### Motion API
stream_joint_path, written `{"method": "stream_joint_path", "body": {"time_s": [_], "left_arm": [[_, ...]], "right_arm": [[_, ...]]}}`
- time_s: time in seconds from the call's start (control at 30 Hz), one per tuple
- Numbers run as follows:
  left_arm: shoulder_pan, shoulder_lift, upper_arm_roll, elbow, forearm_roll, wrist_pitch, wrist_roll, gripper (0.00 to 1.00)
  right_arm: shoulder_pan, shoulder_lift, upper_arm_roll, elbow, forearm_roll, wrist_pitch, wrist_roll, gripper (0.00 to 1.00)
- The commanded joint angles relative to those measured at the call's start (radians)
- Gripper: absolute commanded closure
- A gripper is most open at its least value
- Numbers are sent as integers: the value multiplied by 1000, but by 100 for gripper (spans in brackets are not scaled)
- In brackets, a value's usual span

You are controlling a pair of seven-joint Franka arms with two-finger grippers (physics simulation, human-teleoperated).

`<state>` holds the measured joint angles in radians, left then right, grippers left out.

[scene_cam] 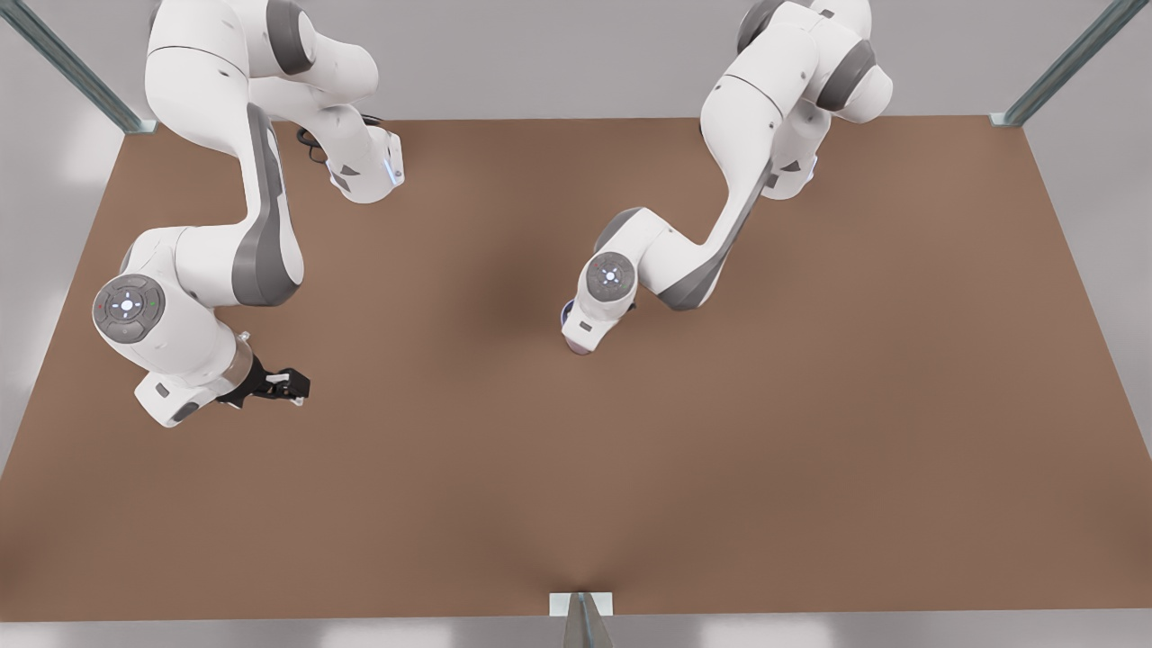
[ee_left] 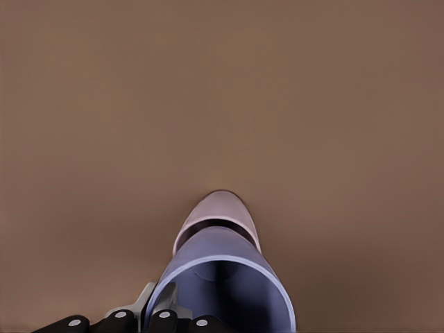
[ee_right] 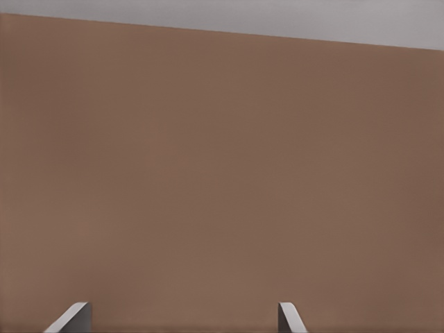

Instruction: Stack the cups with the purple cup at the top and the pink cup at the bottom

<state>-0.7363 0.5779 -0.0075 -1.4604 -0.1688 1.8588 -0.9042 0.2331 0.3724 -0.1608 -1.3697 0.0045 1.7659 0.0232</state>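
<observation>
In the left wrist view the purple cup (ee_left: 229,284) is close up, its open mouth facing the camera. My left gripper (ee_left: 163,306) is shut on its rim, with one finger (ee_left: 157,300) against the outer wall. Just beyond it stands the pink cup (ee_left: 220,210) on the table, and the purple cup's lower end is at or inside its mouth. From the front, this arm's hand (scene_cam: 594,315) covers both cups mid-table; slivers of the purple cup (scene_cam: 567,313) and the pink cup (scene_cam: 577,350) peek out. My right gripper (scene_cam: 295,386) (ee_right: 184,305) waits open and empty at the front view's left.
The brown table (scene_cam: 810,405) spreads bare around both arms. Metal frame posts (scene_cam: 1062,67) stand at the back corners and a bracket (scene_cam: 581,607) sits at the near edge. The two arms are far apart.
</observation>
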Motion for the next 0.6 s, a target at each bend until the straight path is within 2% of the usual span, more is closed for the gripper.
{"method": "stream_joint_path", "body": {"time_s": [0.0, 0.1, 0.13, 0.4, 0.47, 0.5, 0.57], "left_arm": [[-2, -1, 0, 0, -1, 3, -35, 79], [-2, 2, 1, 0, -1, 3, -33, 78], [-2, 2, 1, 0, -1, 5, -33, 70], [-2, 0, 0, 0, -1, 3, -33, 55], [-2, 0, 0, 2, -1, 3, -33, 30], [-2, -6, 1, 11, -6, -13, -35, 0], [5, -20, 6, 46, -6, -38, -35, 0]], "right_arm": [[0, -1, 0, 0, 0, -3, -26, 0], [0, -1, 0, 0, -1, -3, -20, 0], [0, -1, 0, 1, -3, -3, -26, 0], [2, 0, 0, -5, -3, -6, -26, 0], [3, -1, 1, -3, -1, -9, -29, 0], [2, 0, 1, -2, 2, -6, -28, 0], [0, 0, 1, -2, 0, -6, -29, 0]]}}
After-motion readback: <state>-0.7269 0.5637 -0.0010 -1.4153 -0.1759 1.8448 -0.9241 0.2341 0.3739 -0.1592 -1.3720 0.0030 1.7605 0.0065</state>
